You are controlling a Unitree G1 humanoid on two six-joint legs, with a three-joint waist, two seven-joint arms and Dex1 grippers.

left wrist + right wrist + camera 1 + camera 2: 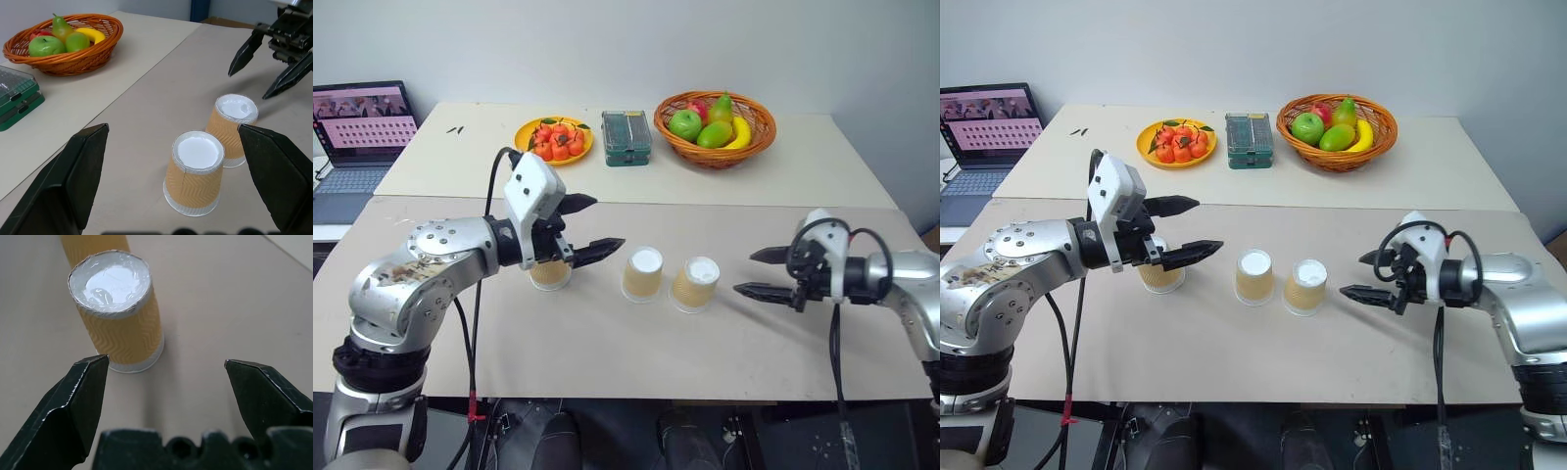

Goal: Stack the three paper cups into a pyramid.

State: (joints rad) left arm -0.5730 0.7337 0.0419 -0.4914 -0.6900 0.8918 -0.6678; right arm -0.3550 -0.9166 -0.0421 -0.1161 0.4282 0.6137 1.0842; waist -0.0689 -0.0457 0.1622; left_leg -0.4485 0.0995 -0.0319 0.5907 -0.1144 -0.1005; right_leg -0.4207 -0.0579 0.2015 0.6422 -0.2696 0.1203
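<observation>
Three small tan paper cups with white bases stand upside down in a row on the beige table (607, 362), none stacked yet. The left-hand cup (549, 275) sits just under and behind the left gripper (587, 227), whose black fingers are spread wide and hold nothing. The middle cup (643, 273) stands just past those fingertips, and the right-hand cup (695, 284) is beside it, the two close but apparently not touching. The right gripper (762, 272) hovers near the right-hand cup on its far side from the others, fingers spread wide and empty, pointing toward it.

Risks, as I judge them: these cups are light and tapered, so a finger (73, 401) brushing the wall before the closing would tip or skid one into its neighbour. A hard squeeze could crush the thin paper and leave a base cup out of round. The two base cups need to stand close enough that the third bridges both white bottoms; too wide a gap and the top cup drops between them. The left fingers, lifting clear, could clip the cup beneath them.

No brand or lettering is readable on the cups; only a faint zigzag embossing shows. The laptop (357, 137) screen is too small to read.
</observation>
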